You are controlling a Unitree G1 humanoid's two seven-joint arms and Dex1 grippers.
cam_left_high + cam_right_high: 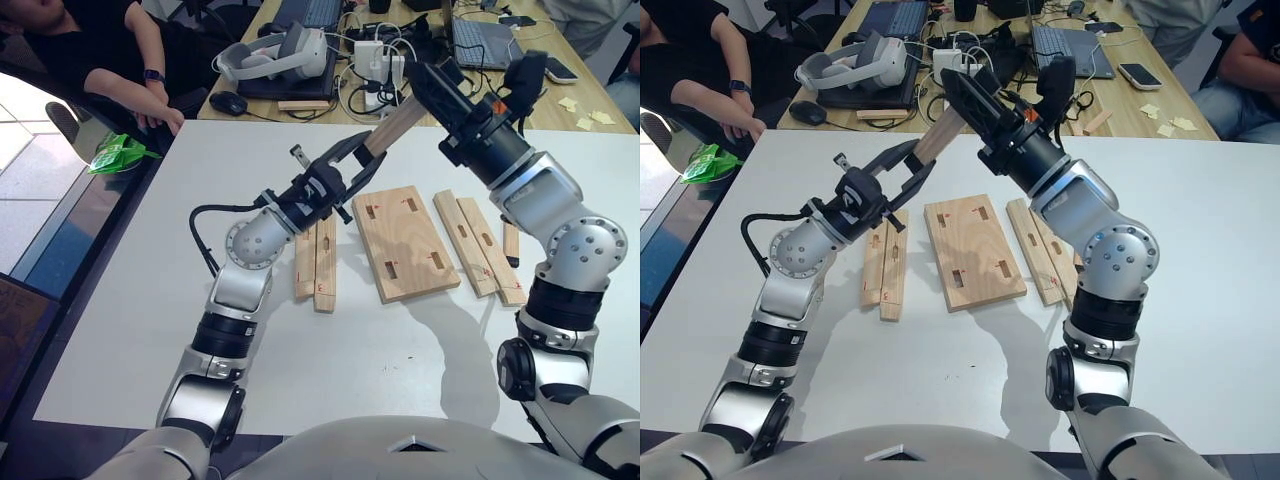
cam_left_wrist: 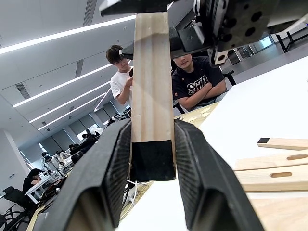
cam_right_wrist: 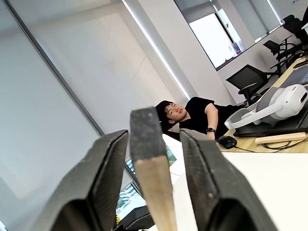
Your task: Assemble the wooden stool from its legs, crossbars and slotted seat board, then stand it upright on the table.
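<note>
- The left gripper [image 1: 362, 152] was clamped on the lower, black-capped end of a wooden crossbar [image 1: 398, 122]. Its fingers [image 2: 108, 163] pressed against both sides of the cap.
- The crossbar was held in the air, tilted, over the far middle of the table [image 1: 300, 380]. Its upper end slanted up toward the far edge and the right side.
- The right gripper [image 1: 420, 85] sat around the crossbar's upper end. Its fingers [image 3: 211, 183] were spread wider than the wood, and background showed through the gap beside the crossbar, so it was not pinching.
- The seat board [image 1: 405, 243] lay flat at the middle of the table, slotted face up, with four slots showing.
- Two slotted bars [image 1: 315, 262] lay side by side and touching, just beside the board on the side toward the table's left edge, below the left arm.
- Two longer slotted pieces [image 1: 472, 242] lay side by side just beside the board on the side toward the right edge, running roughly parallel to it.
- A short stick [image 1: 511, 243] with a dark end lay just beyond them toward the right edge, partly hidden by the right arm.
- A white headset [image 1: 270, 55] and a computer mouse [image 1: 229, 101] sat on the wooden desk beyond the table's far edge.
- A green packet [image 1: 120, 152] lay just off the far-left corner.
</note>
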